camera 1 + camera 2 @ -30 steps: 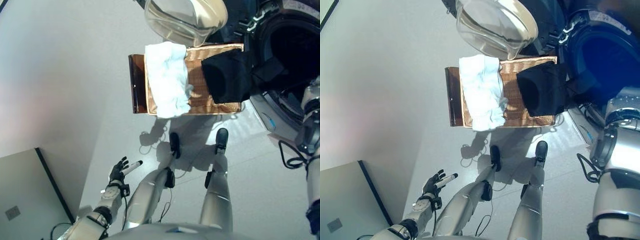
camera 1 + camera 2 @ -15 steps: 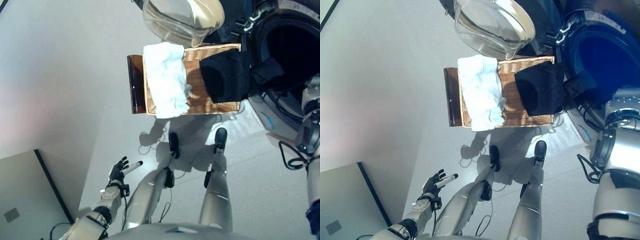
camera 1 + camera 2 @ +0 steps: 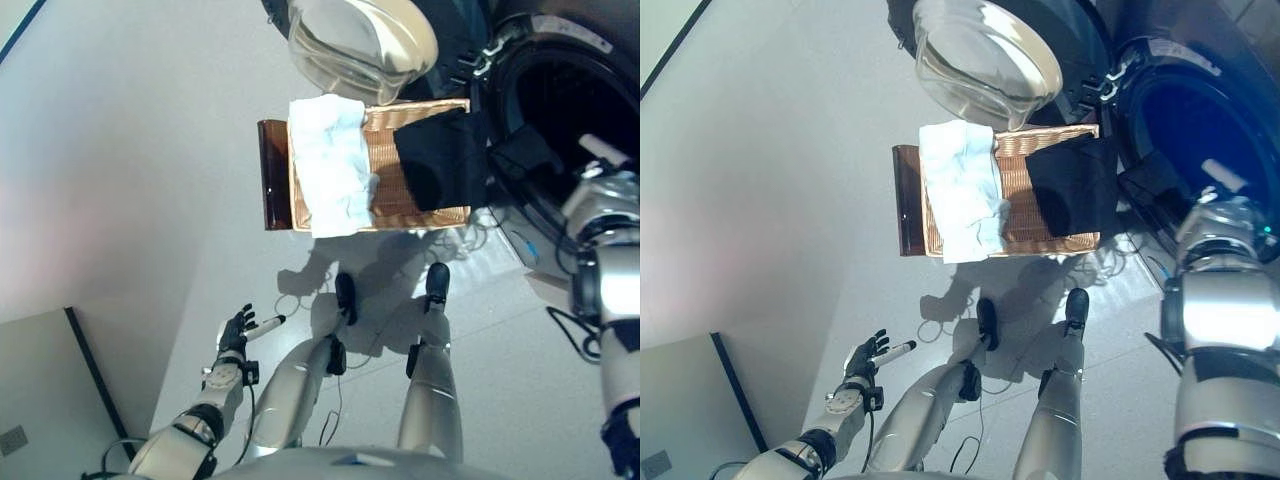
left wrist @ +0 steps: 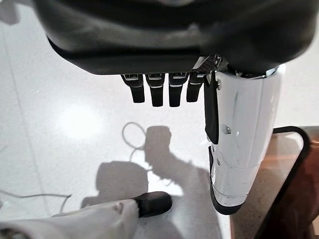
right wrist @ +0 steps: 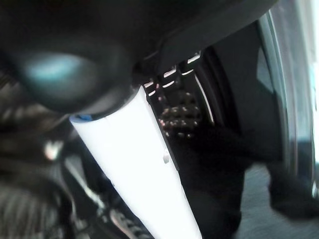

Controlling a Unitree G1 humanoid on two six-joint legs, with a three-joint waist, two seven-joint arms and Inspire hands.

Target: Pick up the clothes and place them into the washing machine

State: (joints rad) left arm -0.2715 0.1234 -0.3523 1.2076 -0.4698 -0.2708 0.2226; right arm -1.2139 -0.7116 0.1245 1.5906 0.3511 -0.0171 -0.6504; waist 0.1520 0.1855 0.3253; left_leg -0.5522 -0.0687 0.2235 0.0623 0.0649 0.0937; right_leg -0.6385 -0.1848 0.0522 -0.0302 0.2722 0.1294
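The right hand [image 3: 1230, 180] is at the open mouth of the washing machine [image 3: 1200, 120], where a dark garment [image 3: 440, 165] hangs from the basket [image 3: 385, 185] rim into the drum; its fingers are spread, not pinching the cloth. The left hand [image 3: 238, 328] hangs idle low over the floor, fingers relaxed and empty. The step in hand appears to be loading the dark garment; next, the trailing cloth needs clearing into the drum, then the white garment [image 3: 330, 165] draped on the basket needs collecting.

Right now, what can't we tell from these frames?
- Washing machine drum: too dark to see contents.
- Basket floor: partly covered by white cloth and dark garment.
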